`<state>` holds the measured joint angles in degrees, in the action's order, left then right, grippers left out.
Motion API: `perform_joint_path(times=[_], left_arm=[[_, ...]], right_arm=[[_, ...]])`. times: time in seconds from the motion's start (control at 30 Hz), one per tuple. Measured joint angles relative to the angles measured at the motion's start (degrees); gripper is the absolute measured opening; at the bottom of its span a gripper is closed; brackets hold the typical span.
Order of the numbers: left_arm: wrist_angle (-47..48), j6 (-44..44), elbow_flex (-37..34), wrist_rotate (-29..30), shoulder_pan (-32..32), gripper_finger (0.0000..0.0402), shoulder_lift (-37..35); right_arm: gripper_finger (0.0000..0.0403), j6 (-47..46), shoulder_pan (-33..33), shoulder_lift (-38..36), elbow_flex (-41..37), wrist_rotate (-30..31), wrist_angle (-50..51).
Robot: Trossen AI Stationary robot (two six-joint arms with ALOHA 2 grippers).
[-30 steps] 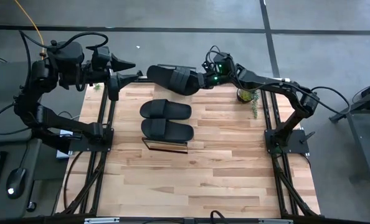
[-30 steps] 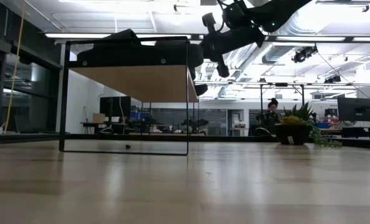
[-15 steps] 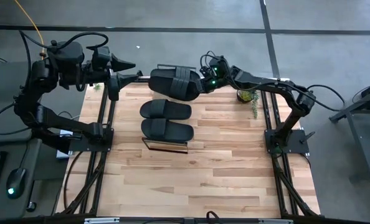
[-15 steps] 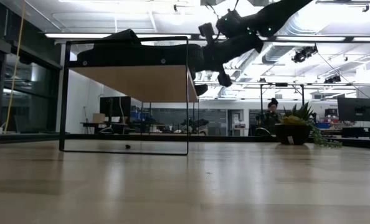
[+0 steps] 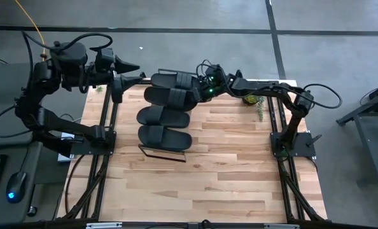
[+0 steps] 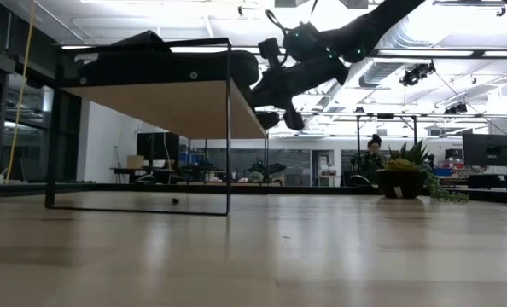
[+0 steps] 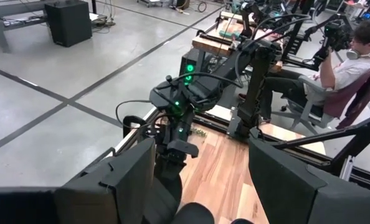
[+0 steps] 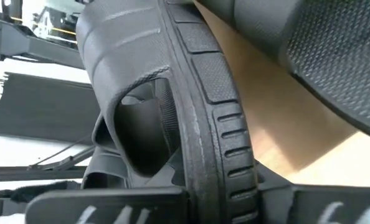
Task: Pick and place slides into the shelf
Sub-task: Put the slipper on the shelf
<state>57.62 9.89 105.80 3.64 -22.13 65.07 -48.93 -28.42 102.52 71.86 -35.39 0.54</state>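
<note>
At the table's (image 5: 227, 165) far edge, the right claw (image 5: 200, 93) is clamped on a slide (image 5: 170, 97) over the shelf (image 5: 162, 153); the left claw (image 5: 133, 66) hangs apart.

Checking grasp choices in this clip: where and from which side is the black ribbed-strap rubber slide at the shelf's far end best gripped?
By its toe-side end, coming from the right along its length. The black rubber slide lies crosswise at the far end of the light-wood shelf, beside another; that end overhangs toward the right gripper, which seems shut on it there.
</note>
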Motion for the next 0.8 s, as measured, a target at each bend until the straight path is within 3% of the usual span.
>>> perform_joint_path(times=[0.17,0.57,0.8], left_arm=[[0.0,0.0,0.0,0.0,0.0,0.0239,0.47],[0.01,-0.34,0.0,0.02,0.0,0.0239,0.84],[0.01,-0.46,0.0,0.02,0.0,0.0239,0.84]], right_arm=[[0.005,-1.49,-0.42,-0.02,-0.03,-1.61,0.34],[0.0192,-0.89,-0.39,-0.09,-0.07,-2.22,0.71],[0.0249,-1.37,-0.42,-0.09,-0.07,-4.54,0.5]])
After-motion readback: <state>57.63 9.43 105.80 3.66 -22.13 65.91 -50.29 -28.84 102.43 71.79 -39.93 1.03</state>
